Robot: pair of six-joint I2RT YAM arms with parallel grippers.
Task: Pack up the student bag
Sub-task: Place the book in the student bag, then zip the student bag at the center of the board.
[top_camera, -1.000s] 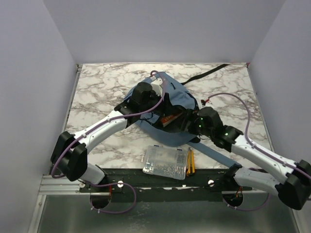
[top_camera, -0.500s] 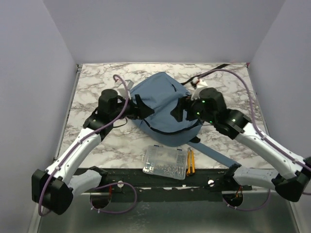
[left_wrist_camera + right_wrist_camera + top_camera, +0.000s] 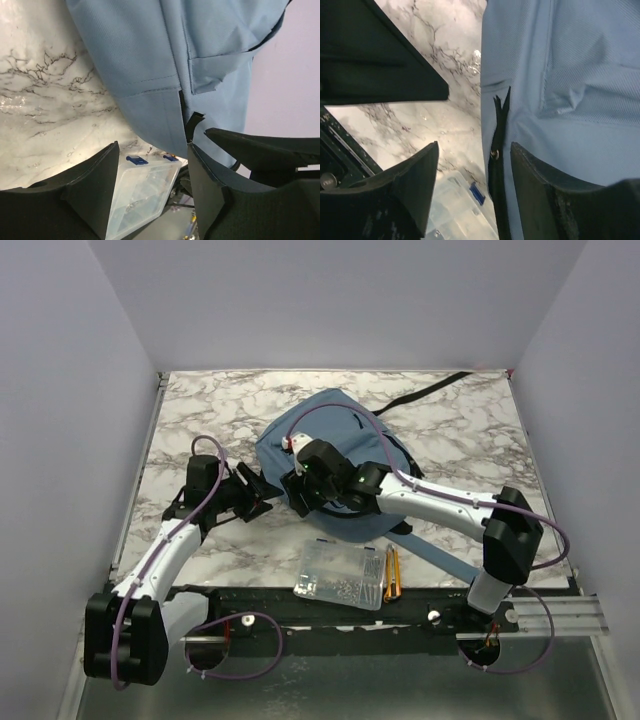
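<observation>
Rounded dusty blue-grey fabric backpack lying on white marble-pattern tabletop.
Black zip at its near-left edge; left gripper and right gripper both spread, holding nothing.

Robot lab booth, plain lilac walls, marble-print table, aluminium mounting rail

Dusty blue-grey student bag on white, grey-veined marble table.

Even, fairly bright overhead light; soft shadows. Glare patches shine on the marble counter at nine o'clock in the left wrist view. Both wrist views blur the near black jaws.
</observation>
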